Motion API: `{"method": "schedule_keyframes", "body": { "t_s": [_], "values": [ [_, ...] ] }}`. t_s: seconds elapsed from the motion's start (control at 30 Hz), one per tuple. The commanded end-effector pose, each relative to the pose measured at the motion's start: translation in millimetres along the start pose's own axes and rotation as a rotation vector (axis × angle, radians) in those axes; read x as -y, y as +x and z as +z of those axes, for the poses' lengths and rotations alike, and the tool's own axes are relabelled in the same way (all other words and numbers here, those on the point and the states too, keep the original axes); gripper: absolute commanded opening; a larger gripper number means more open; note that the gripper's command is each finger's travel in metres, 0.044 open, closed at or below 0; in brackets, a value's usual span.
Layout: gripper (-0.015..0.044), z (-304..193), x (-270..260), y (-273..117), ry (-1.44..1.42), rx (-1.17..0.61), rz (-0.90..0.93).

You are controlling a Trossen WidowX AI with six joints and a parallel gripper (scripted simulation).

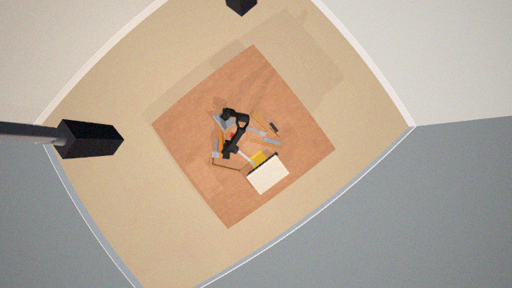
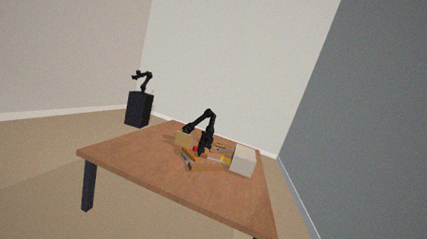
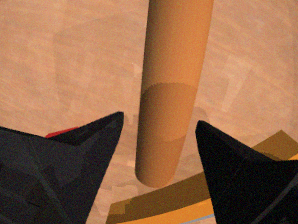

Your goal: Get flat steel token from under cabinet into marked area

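The pale cabinet (image 1: 268,176) (image 2: 244,161) stands on the table, with the yellow marked area (image 1: 259,156) (image 2: 226,159) at its front. A tool with a round wooden handle (image 3: 172,60) lies below my gripper; its pale shaft (image 1: 246,157) (image 2: 215,159) runs toward the cabinet front, its far end beside the yellow area. My gripper (image 1: 226,157) (image 2: 199,155) (image 3: 160,121) is open around the handle's end, with a gap showing on both sides in the wrist view. The steel token cannot be made out in any view.
A small red block (image 1: 232,134) (image 2: 195,149) lies near the arm. An orange bar (image 1: 221,144) (image 2: 189,154) and a bent thin stick (image 1: 226,166) are close to the gripper. Grey and wooden tools, including a grey-ended one (image 1: 272,141), lie on the arm's other side.
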State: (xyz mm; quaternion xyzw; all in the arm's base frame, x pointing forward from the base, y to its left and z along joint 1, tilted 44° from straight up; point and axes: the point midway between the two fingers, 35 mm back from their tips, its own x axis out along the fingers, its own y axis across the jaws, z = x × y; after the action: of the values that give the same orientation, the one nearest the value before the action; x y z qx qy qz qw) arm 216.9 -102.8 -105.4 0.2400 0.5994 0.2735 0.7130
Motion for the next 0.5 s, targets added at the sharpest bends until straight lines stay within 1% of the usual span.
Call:
{"method": "schedule_keyframes", "body": {
  "t_s": [0.0,0.17,0.43,0.47],
  "values": [
    [0.0270,-1.8,0.1,2.5,0.005,-0.001,0.000],
    [0.0139,-0.2,0.2,0.5,-0.001,0.000,0.000],
    [0.0085,-0.2,0.2,0.5,-0.001,0.000,0.000],
    [0.0059,-0.2,0.2,0.5,-0.001,0.000,0.000]
  ]
}}
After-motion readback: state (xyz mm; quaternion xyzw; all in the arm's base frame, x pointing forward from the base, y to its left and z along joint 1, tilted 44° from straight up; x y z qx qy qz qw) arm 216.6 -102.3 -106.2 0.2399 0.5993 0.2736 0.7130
